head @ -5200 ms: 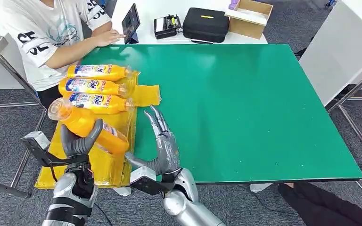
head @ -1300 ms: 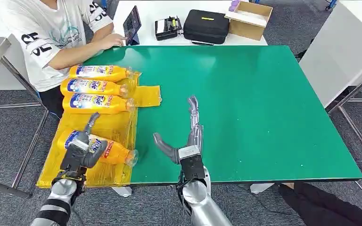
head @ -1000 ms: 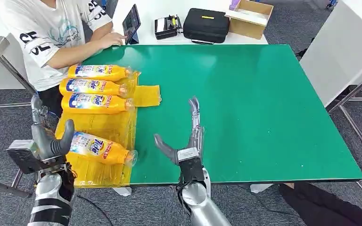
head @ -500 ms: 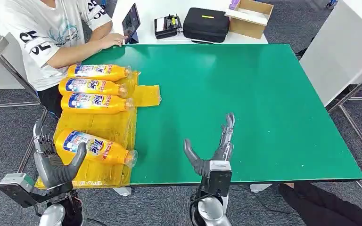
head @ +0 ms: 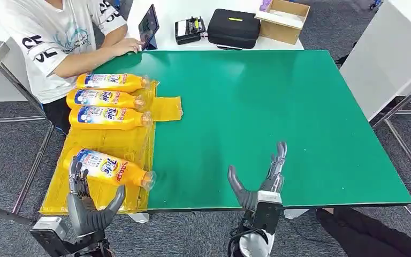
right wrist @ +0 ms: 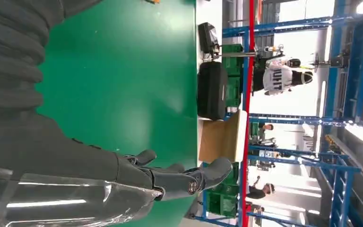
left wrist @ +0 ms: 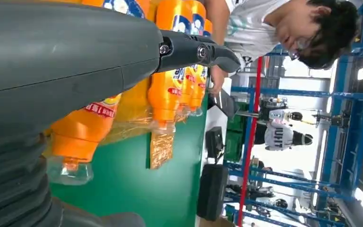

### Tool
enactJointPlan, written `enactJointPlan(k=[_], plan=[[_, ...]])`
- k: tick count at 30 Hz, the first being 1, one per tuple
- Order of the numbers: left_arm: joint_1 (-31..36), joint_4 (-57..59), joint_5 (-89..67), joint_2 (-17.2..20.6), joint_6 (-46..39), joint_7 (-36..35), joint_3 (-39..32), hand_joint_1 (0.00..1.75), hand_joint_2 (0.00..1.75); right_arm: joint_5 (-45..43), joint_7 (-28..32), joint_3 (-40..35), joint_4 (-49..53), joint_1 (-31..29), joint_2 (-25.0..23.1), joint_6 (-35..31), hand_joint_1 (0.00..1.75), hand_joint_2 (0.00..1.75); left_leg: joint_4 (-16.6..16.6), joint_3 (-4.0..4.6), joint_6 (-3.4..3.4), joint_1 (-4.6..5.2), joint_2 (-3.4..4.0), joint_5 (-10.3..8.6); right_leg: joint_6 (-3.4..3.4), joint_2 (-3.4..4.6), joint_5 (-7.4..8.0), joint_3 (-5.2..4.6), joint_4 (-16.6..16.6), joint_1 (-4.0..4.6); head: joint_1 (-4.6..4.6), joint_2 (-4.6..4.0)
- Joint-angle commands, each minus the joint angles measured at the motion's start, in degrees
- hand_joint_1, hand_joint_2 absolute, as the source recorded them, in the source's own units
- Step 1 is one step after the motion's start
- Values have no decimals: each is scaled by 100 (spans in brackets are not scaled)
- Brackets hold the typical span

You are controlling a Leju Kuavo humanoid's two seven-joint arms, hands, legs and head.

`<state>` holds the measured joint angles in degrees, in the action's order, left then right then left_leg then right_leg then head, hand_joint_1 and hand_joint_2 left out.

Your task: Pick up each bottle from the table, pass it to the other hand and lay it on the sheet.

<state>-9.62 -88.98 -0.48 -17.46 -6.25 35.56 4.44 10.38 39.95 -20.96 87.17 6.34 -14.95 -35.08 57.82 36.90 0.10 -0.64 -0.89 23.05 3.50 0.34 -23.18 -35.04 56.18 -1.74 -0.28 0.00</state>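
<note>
Three orange bottles with blue-and-white labels (head: 109, 99) lie side by side at the far end of the yellow sheet (head: 120, 142), on the left side of the green table (head: 278, 101). Another orange bottle (head: 109, 167) lies slanted on the sheet's near end, cap toward the table's middle; it is also in the left wrist view (left wrist: 82, 130). My left hand (head: 88, 206) is over the sheet's near end, fingers spread, holding nothing. My right hand (head: 262, 179) stands open at the table's front edge, well apart from the bottles. The wrist views show the left hand (left wrist: 66, 56) and the right hand (right wrist: 123, 175) empty.
A person sits at the far left corner, a hand on a tablet (head: 149, 25). Beyond the green table stand a small device (head: 190, 29), a black case (head: 234, 27) and a cardboard box (head: 283, 19). A white table (head: 401, 48) stands at the right.
My left hand laid the bottle on the sheet's near end, let go and drew back a little. My right hand moved right and back to the table's front edge.
</note>
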Motion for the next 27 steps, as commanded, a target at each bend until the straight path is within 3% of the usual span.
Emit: enactJointPlan(k=[1, 2, 3, 4, 5, 27], plan=[[153, 415, -368, 65, -400, 123, 670, 171, 175, 243, 5, -163, -310, -83, 166, -492, 175, 175, -4, -28, 4, -3, -5, 10, -15, -14, -11, 36, -10, 7, 0, 0], [153, 415, -368, 65, -400, 123, 670, 171, 175, 243, 5, -163, -310, -83, 166, -492, 175, 175, -4, -24, 3, -3, 0, 8, -13, -7, -8, 30, -10, 6, 0, 0], [153, 415, -368, 65, -400, 123, 670, 169, 175, 243, 5, -163, -310, -83, 166, -492, 138, 175, -1, -59, 6, -10, 6, 28, -28, -9, -23, 69, -15, 17, 0, 0], [150, 423, -412, 62, -466, 109, 707, 14, 175, 341, 5, -136, -319, -42, 120, -492, 3, 175, -5, -33, 4, -3, 1, 12, -17, -8, -11, 42, -12, 7, 2, 0], [149, 421, -450, 59, -511, 114, 709, 0, 175, 331, 5, -140, -338, -37, 122, -492, 0, 175, -5, -41, 4, -5, 4, 17, -21, -7, -14, 50, -13, 10, 0, 0], [-5, 320, -416, 42, -730, 84, 901, 0, 175, 205, 5, -249, -500, 25, 215, -492, 0, 175, -6, -37, 3, -6, 7, 17, -20, -3, -12, 44, -14, 11, -2, 0]])
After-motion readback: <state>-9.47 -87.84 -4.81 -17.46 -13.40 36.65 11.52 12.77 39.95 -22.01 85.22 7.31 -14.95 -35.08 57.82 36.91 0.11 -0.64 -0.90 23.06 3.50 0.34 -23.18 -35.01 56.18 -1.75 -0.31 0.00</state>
